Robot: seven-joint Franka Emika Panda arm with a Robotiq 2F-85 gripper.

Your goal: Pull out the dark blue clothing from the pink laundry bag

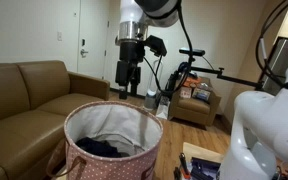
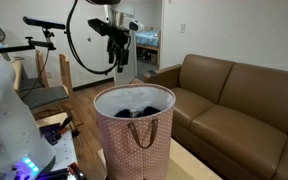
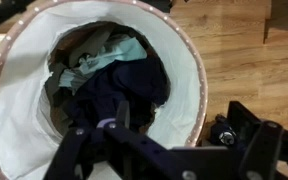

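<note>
I am looking at the black Robotiq gripper (image 1: pixel 129 78) hanging in the air above the large round pink laundry bag (image 1: pixel 116 166) with its white lining, well clear of the rim. In both exterior views its fingers are pointing straight down and standing apart with nothing between them, so I am reading it as spread wide and carrying nothing (image 2: pixel 116 62). The limp dark blue clothing (image 3: pixel 109 100), almost black in shade, is lying inside the bag (image 3: pixel 19 100), bunched up low against the lining, and in the wrist view it is filling the middle of the opening just beyond the gripper (image 3: pixel 99 135). A pale teal-and-grey crumpled cloth (image 3: pixel 109 48) is lying in the bag too, touching the dark garment on its far side. In an exterior view the navy fabric is showing as a dark heap below the rim (image 2: pixel 134 112). The bag is standing on a low wooden table (image 3: pixel 234 40), with a brown leather sofa (image 2: pixel 234 100) just beside it
</note>
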